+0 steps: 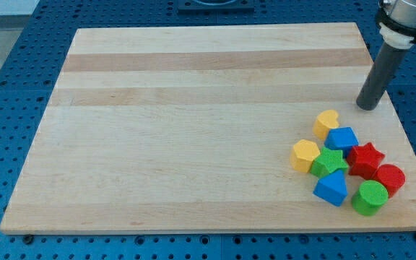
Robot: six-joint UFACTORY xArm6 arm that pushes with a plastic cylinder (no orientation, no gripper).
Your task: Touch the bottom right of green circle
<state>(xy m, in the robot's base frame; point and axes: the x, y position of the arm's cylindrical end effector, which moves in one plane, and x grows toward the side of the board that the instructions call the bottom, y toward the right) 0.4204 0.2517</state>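
My tip (367, 107) rests near the counter's (193, 108) right edge, well apart from the green circle (370, 198) at the bottom right corner. No pincer is fitted, so its state cannot be told.

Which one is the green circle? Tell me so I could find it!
Look at the wooden board, near its corner at the view's bottom right, where the blocks cluster. The green circle is the lowest block there, just right of the blue triangle and below the red circle. It is round, while the green star is pointy. My tip is far from it.
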